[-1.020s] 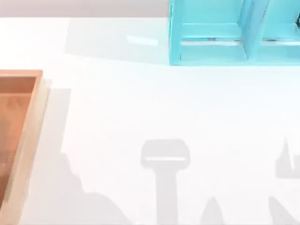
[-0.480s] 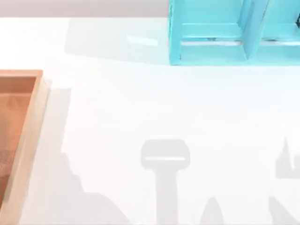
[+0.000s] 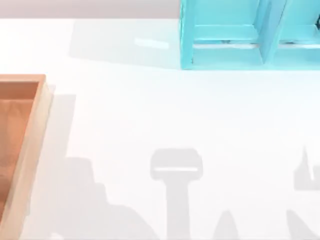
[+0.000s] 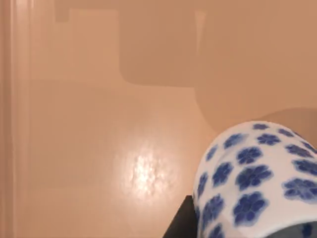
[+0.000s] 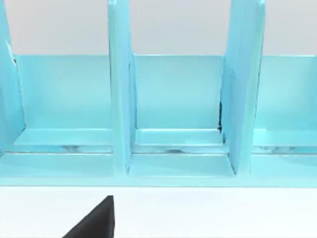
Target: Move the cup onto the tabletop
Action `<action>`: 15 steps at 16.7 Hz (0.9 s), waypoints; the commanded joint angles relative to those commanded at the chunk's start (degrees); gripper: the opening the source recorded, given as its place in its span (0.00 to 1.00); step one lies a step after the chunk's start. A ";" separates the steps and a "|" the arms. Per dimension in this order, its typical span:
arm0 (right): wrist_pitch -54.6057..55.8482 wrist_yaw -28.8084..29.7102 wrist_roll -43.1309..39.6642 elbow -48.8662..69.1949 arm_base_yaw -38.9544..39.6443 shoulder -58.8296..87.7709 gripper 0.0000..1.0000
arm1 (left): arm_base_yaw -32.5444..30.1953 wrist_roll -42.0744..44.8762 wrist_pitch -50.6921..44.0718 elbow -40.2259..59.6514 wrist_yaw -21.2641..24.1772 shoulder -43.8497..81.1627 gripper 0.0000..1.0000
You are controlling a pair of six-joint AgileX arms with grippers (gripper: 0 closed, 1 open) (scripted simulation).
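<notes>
cup point(image 4: 257, 178) at lower right of left wrist view, over the wooden tray point(image 4: 99, 148) floor, black jaw part beside it; jaws' state: can't tell. surface point(image 3: 175, 115) w/o cup — transfer left.

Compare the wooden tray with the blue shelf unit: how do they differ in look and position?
The tray is orange-brown wood with a raised rim, at the table's left edge; the shelf unit is light blue, at the far right. The tray is one open basin; the shelf is split by upright dividers. Both rest on the white tabletop.
</notes>
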 joint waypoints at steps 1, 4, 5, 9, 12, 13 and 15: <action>0.00 0.00 0.00 0.00 0.00 0.00 1.00 | -0.94 -1.96 -1.07 1.49 -0.11 -0.68 0.00; 0.00 0.00 0.00 0.00 0.00 0.00 1.00 | -6.30 -7.90 -7.19 5.37 -0.22 -2.69 0.00; 0.00 0.00 0.00 0.00 0.00 0.00 1.00 | -9.06 -9.71 -10.10 6.48 -0.17 -3.29 0.00; 0.00 0.00 0.00 0.00 0.00 0.00 1.00 | -19.44 -14.82 -20.34 9.03 0.25 -6.09 0.00; 0.00 0.00 0.00 0.00 0.00 0.00 1.00 | -21.90 -15.92 -22.80 9.32 0.42 -7.03 0.00; 0.00 0.00 0.00 0.00 0.00 0.00 1.00 | -21.90 -15.92 -22.80 9.32 0.42 -7.03 0.00; 0.00 0.00 0.00 0.00 0.00 0.00 1.00 | -21.66 -15.77 -22.65 9.11 0.42 -6.74 0.00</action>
